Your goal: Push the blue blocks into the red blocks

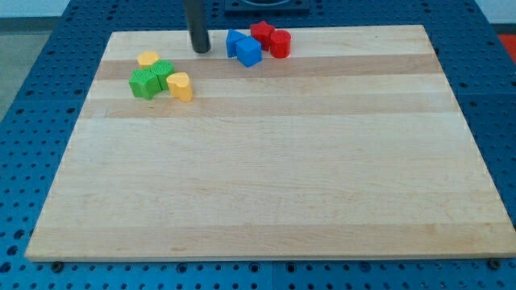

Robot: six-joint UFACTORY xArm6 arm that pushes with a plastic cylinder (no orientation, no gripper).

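Two blue blocks sit near the view's top centre: a blue cube point(249, 51) and a second blue block point(234, 42) just behind it to the left. Two red blocks lie right beside them: a red star-like block point(261, 32) and a red cylinder point(280, 43). The blue cube touches or nearly touches the red blocks. My tip point(200, 50) rests on the board to the left of the blue blocks, a short gap away from them.
A cluster lies at the view's upper left: a yellow block point(147, 59), two green blocks point(145, 83) point(163, 72) and another yellow block point(180, 85). The wooden board point(266, 177) lies on a blue perforated table point(24, 121).
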